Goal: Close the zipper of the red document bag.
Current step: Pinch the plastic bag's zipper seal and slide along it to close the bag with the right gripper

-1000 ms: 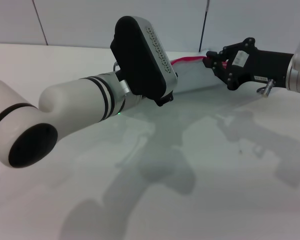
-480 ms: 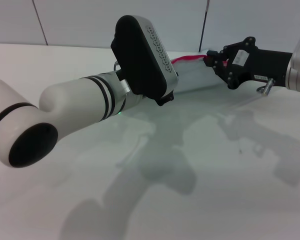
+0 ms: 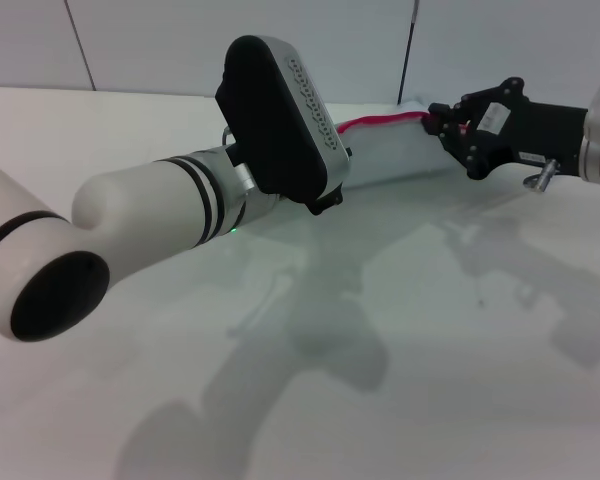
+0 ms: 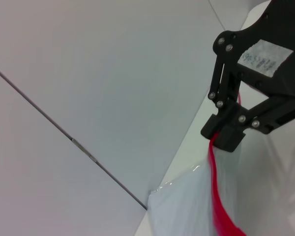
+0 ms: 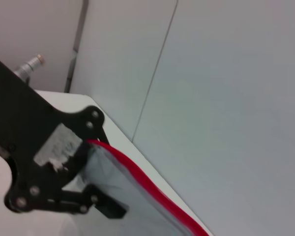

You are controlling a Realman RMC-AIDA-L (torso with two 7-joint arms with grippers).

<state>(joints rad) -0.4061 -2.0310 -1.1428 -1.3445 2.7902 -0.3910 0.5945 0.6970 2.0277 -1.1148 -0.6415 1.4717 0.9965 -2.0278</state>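
Right gripper [image 3: 442, 120]: black, jaws pinched narrow on the zipper [image 3: 378, 121] at the end of the red strip farthest from the left arm; the slider itself is hidden between the fingers. Seen also in the left wrist view [image 4: 226, 140], fingertips clamped on the red strip [image 4: 217, 196] where it rises from the pouch. Zipper: thin bright red band along the far long edge of the red document bag [image 3: 390, 155], running from the right gripper toward the left arm and vanishing behind it. Red document bag: translucent pale pouch held up over the white table [image 3: 400, 340], far side, between the two arms. Left gripper [image 5: 96, 204]: black, at the bag's other end, jaws pinched closed on the red strip. Left arm's black wrist housing [image 3: 278, 120] covers that end of the bag in the head view.
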